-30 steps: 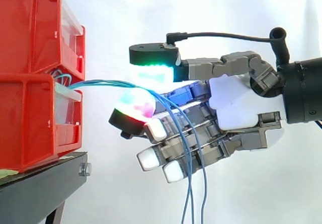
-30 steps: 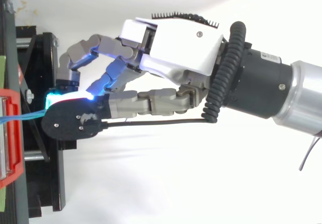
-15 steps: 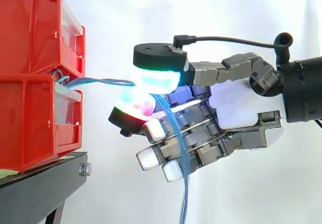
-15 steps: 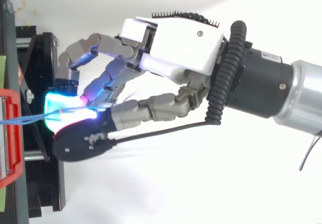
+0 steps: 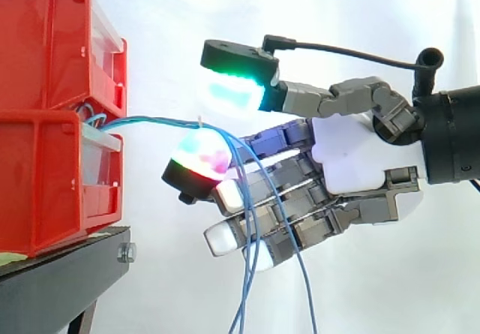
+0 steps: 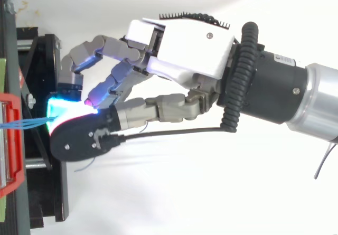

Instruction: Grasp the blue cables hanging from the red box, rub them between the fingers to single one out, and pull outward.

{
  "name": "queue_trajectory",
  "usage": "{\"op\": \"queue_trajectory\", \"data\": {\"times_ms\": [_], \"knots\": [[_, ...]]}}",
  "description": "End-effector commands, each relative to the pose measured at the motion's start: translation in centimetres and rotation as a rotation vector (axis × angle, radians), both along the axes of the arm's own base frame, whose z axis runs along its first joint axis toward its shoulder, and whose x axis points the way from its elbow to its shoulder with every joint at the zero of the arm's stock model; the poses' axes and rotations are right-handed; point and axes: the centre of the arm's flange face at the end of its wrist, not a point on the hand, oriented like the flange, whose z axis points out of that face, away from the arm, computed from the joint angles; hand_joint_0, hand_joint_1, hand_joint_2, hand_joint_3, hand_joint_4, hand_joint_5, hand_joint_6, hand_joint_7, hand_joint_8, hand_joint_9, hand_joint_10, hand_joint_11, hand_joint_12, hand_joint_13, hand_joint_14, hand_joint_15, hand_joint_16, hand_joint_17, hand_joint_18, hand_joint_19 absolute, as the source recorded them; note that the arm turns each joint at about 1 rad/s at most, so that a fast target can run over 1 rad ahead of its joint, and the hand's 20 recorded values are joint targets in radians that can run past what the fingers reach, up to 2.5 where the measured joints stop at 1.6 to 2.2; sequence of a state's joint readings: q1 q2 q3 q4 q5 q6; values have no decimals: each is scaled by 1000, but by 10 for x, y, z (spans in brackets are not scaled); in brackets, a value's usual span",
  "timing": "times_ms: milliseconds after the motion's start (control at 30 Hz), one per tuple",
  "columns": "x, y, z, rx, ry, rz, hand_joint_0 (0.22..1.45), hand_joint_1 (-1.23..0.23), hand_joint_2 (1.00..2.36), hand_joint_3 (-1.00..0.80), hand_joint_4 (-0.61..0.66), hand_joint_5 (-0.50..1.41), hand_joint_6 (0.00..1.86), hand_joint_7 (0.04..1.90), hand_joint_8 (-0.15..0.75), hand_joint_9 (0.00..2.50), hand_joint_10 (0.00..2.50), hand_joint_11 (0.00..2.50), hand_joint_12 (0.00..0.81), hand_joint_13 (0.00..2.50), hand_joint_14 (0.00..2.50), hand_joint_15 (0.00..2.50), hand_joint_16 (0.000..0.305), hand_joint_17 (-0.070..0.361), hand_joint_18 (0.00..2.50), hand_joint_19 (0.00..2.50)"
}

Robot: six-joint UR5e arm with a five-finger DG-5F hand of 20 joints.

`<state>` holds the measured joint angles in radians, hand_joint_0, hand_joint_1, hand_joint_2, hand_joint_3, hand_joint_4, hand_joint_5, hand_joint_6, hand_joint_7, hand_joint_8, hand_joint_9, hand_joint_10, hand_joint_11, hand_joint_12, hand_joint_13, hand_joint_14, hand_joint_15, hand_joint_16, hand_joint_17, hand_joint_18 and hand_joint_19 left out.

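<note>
Side view: a close camera, level with the work, looks straight across it. Stacked red bins (image 5: 52, 116) on a black stand (image 5: 60, 274) sit at the left edge of the frame. The hand (image 5: 352, 161) reaches in from the right edge, with a white curtain (image 5: 225, 19) behind. Top view: a close camera overhead looks straight down. The stand and the bins' front rim lie along the left edge, and the arm (image 6: 296, 97) enters from the right. Both views share the hand, the blue cables (image 5: 150, 121) and the front of the bins.
</note>
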<state>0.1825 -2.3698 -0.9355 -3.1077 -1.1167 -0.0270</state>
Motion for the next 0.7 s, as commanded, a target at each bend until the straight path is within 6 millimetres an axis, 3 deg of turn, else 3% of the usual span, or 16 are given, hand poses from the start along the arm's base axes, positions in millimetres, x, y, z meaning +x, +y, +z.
{"op": "queue_trajectory", "data": {"times_ms": [0,67,133,267,367,467,667], "knots": [[0,1,2,2,-4,1,485,-502,1000,-500,116,-152,904,983,278,1025,20,741,351,831,22,565,49,111,788,584],[0,0,0,0,-1,0,526,-524,1000,-500,100,-153,902,1000,267,1016,20,748,340,821,21,574,46,104,766,603],[0,1,1,0,-2,2,595,-605,1009,-376,95,-153,900,1038,257,1009,21,751,329,812,23,568,44,98,748,611],[0,0,0,0,-1,0,600,-707,1015,-162,94,-150,912,1064,278,1020,17,744,345,827,22,551,48,108,796,568],[0,0,0,-2,0,0,637,-783,1019,-87,1,-155,929,1082,268,977,19,754,328,798,22,550,46,103,777,556],[0,0,-1,-4,2,0,665,-832,1019,-103,-61,-163,940,1114,251,946,18,752,319,779,23,553,44,98,755,559],[1,0,0,-7,-3,1,772,-911,1005,-429,-87,-181,948,1025,222,905,20,744,318,746,20,521,42,95,727,511]]}}
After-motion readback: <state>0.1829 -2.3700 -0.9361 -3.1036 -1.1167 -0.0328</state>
